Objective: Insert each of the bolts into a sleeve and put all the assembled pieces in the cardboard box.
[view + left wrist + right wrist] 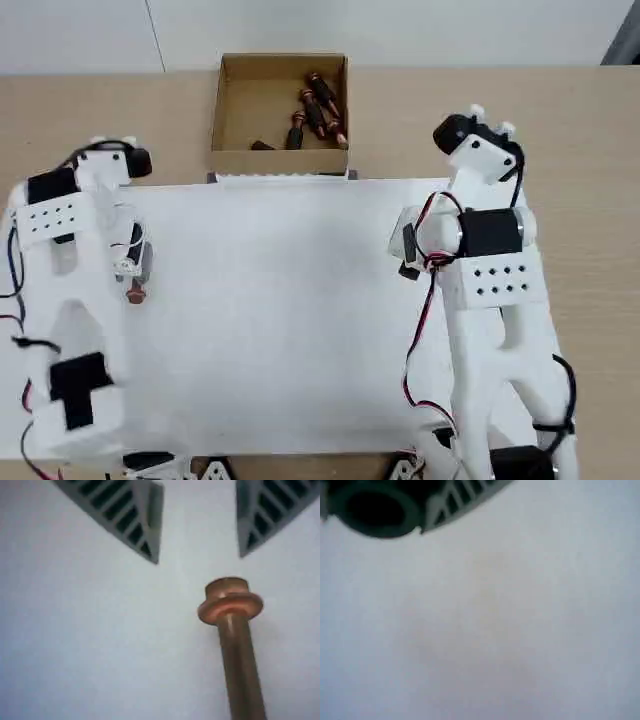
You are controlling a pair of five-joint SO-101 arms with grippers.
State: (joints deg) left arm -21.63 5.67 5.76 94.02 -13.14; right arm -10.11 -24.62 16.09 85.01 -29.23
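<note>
A copper bolt (231, 608) with a flanged head lies on the white sheet (280, 310), just in front of my left gripper (198, 557). That gripper hangs low over the sheet at the left side (131, 262) and is open, with nothing between its fingers. The bolt (136, 293) rests just past its tips. My right gripper (407, 252) hovers over the sheet's right side, shut on a dark hollow sleeve (374, 511) whose open end faces the camera. One ribbed finger (462, 499) presses against the sleeve. The cardboard box (228, 110) stands at the back centre.
Inside the box lie several assembled copper-and-black pieces (316, 112), toward its right half. The sheet's wide middle separates the two arms. Bare wooden table (580, 120) surrounds the sheet and box.
</note>
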